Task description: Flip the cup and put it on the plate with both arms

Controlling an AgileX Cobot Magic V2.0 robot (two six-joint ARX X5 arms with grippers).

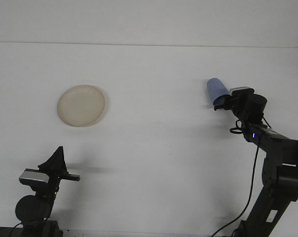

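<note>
Right gripper (222, 102) is holding the blue cup (217, 90) at its lower end, still on the right side of the white table (153, 148), cup tilting up and to the left. Beige plate (81, 105) is lying far left, well apart. Left gripper (56, 160) is sitting low at near left, pointing up.

The surface (153, 148) looks matt white and smooth. The plate (81, 105), upper left, is a pale beige, faintly translucent plastic with a dull sheen. The cup (217, 90), right of centre, looks like smooth matt blue plastic. Both arms are matt black.
</note>
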